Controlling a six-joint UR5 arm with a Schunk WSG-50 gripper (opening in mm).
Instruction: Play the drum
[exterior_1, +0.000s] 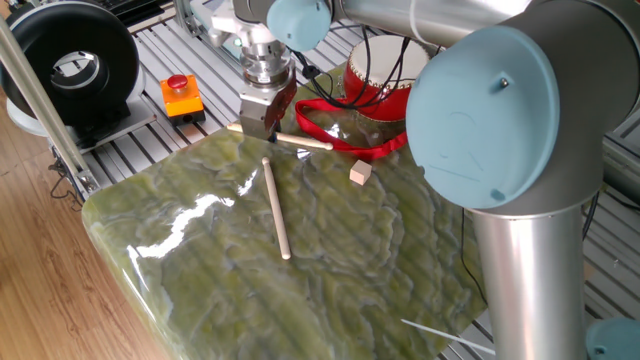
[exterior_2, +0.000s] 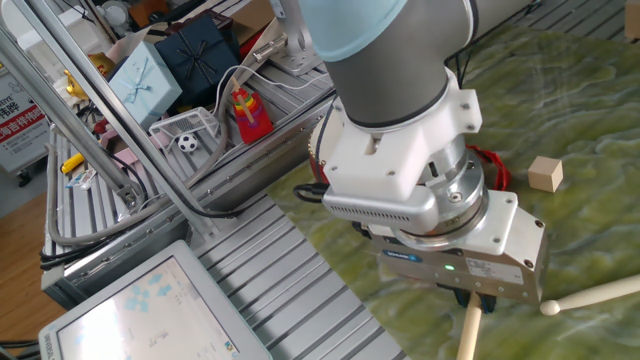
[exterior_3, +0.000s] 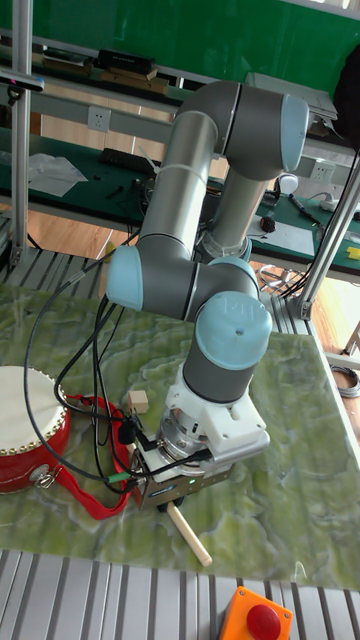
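The drum (exterior_1: 374, 82) has a red body and a cream skin and stands at the back of the green mat; it also shows at the left in the tall fixed view (exterior_3: 26, 424). Its red ribbon (exterior_1: 340, 132) trails over the mat. My gripper (exterior_1: 263, 128) is low over a wooden stick (exterior_1: 300, 142) in front of the drum, open, with its fingers on either side of the stick. From the other side, the stick (exterior_2: 468, 335) pokes out under the gripper (exterior_2: 475, 299). A second stick (exterior_1: 276, 208) lies loose on the mat.
A small wooden cube (exterior_1: 360, 172) lies right of the gripper. An orange box with a red button (exterior_1: 180, 95) sits off the mat to the left. A black round device (exterior_1: 70, 62) stands at far left. Boxes and cables (exterior_2: 190, 60) fill the side shelf.
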